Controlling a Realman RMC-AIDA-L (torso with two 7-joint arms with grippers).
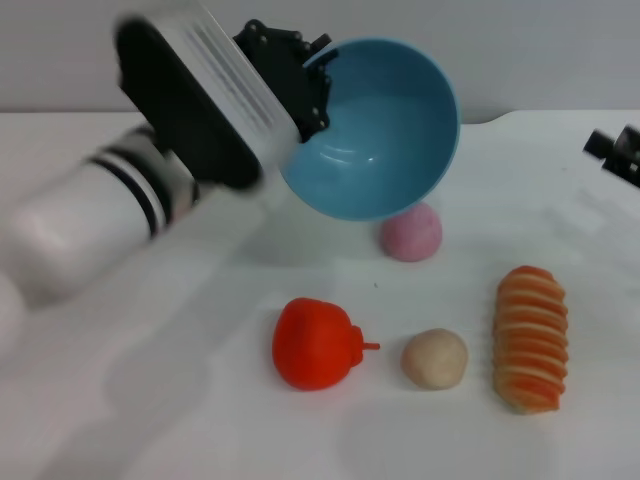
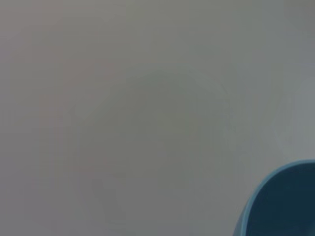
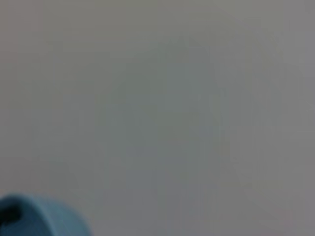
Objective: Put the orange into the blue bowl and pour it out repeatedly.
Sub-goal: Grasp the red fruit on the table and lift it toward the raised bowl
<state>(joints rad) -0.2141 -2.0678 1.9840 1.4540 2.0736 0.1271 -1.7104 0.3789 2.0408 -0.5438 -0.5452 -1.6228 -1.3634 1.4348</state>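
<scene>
We've got the left tool (image 1: 305,105) clamped on the rim of the blue bowl (image 1: 375,130), tipped up empty in the air. The orange (image 1: 314,343) sits below on the surface (image 1: 200,400). Setting down too fast might bump the pink ball (image 1: 410,232). Right tool (image 1: 615,152) moving; can't tell its state.

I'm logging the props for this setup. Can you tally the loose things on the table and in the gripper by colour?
Red-orange: 1, the orange
Light blue: 1, the blue bowl, tipped and held up by the left gripper
Pink: 1, a ball
Beige: 1, a smaller ball
Orange-and-cream striped: 1, a loaf
Total: 5
</scene>
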